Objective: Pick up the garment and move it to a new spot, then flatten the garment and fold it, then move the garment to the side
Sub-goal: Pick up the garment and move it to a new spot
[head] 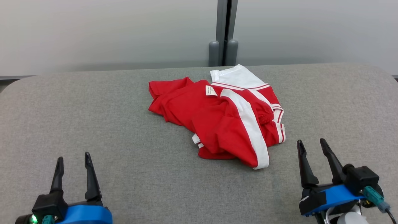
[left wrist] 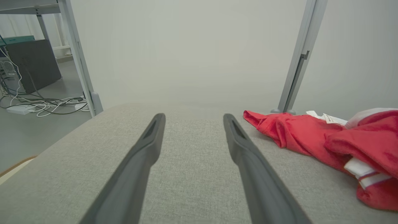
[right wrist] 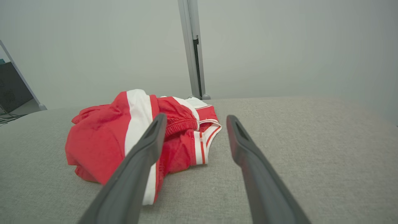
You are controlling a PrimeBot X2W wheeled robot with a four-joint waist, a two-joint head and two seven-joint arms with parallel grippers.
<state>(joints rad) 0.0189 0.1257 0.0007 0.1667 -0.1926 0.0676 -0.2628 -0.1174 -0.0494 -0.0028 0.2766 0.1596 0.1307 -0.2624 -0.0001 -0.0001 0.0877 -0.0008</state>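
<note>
— Plenty of bare cloth on the table (head: 93,124), is there?

— Yes. The grey top runs wide to the robot's left of the garment (head: 217,124), and a narrower stretch lies to its right. Both far corners are rounded.

— Where does the garment sit?

— It is crumpled, red with white bands, a little right of the middle and toward the far edge. Its white part (head: 238,76) comes closest to that edge, just before the grey post (head: 226,31) between the pale wall panels (head: 108,31).

— And the grippers?

— The left gripper (head: 73,156) is at the near left, fingers spread over bare cloth, well apart from the garment. The right gripper (head: 311,141) is at the near right, fingers spread too. It is near the garment's right hem but not touching it.

— What stands around?

— Bare grey cloth lies between each gripper and the garment. Off the table's left end, the left wrist view shows cables (left wrist: 46,104) trailing over the floor beside a dark cabinet (left wrist: 34,68) and a metal frame leg (left wrist: 79,62).
</note>
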